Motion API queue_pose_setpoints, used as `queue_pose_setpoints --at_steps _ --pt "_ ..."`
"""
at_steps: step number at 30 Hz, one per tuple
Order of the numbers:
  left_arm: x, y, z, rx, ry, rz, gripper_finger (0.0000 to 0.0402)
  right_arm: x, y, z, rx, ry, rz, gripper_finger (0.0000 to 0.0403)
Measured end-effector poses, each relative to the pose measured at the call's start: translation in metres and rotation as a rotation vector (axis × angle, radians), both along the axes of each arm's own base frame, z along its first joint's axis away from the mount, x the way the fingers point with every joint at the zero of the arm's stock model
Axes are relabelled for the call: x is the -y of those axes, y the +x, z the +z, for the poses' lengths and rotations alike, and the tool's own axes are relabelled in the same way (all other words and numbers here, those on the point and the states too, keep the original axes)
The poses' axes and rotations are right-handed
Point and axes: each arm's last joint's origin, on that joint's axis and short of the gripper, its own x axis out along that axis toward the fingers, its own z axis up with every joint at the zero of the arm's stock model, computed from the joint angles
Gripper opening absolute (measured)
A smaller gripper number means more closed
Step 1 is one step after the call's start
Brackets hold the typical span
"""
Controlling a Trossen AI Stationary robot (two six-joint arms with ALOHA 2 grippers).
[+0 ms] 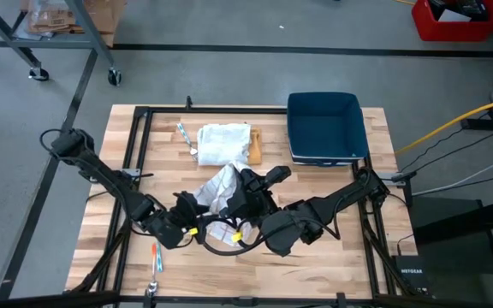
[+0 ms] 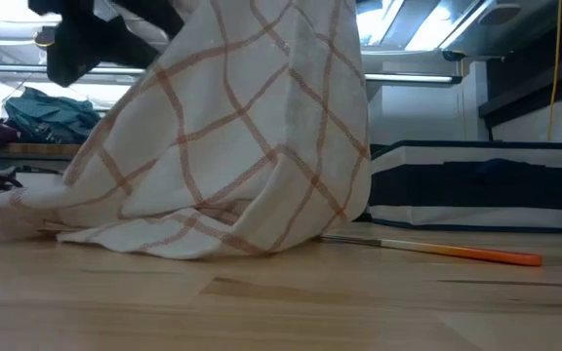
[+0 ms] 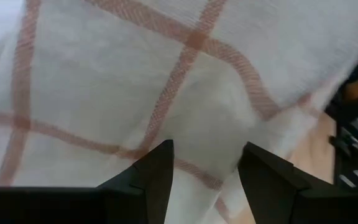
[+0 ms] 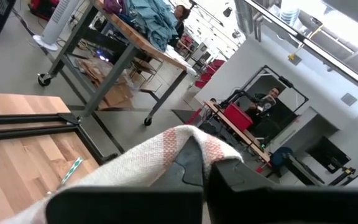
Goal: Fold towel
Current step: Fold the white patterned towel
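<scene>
White cotton cloth crossed with thin rust-orange checks, the towel (image 1: 219,186) looks light, soft and limp, so it likely drapes and sags wherever it is not supported; a fold is best made by taking it at a corner or along a hem, since a grip in the middle would only bunch it. It sits near the middle of the pale wooden plank worktop (image 1: 349,257), partly lifted: in the low view its upper part hangs from above like a tent while its lower folds rest crumpled on the boards. The right pincer (image 4: 197,163) is clamped tight on a raised ridge of the cloth, which wraps over its dark fingertips in the right wrist view. The left pincer (image 3: 205,169) stands partly apart, its two dark fingers (image 3: 159,171) pointing at the hanging fabric just beyond them; whether they touch it cannot be told, and nothing is seen pinched between them. In the high view both arms meet over the towel, the left from the left edge, the right from the right. Behind it lie a second, already folded white cloth (image 1: 223,143) and a dark blue rectangular bin (image 1: 325,127), and a slim orange-handled tool (image 2: 437,250) lies just beside the towel's foot.
</scene>
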Motion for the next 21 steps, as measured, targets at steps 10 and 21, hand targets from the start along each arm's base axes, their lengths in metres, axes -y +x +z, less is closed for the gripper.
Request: queue_pose_setpoints --at_steps 10,21 --pt "-0.005 -0.004 -0.006 -0.044 -0.034 0.054 0.0166 0.0 0.0 0.0 0.011 0.006 0.0 0.0001" --pt "-0.002 -0.018 -0.014 -0.115 -0.049 0.07 0.0135 0.0 0.0 0.0 0.008 0.005 0.0 0.0001"
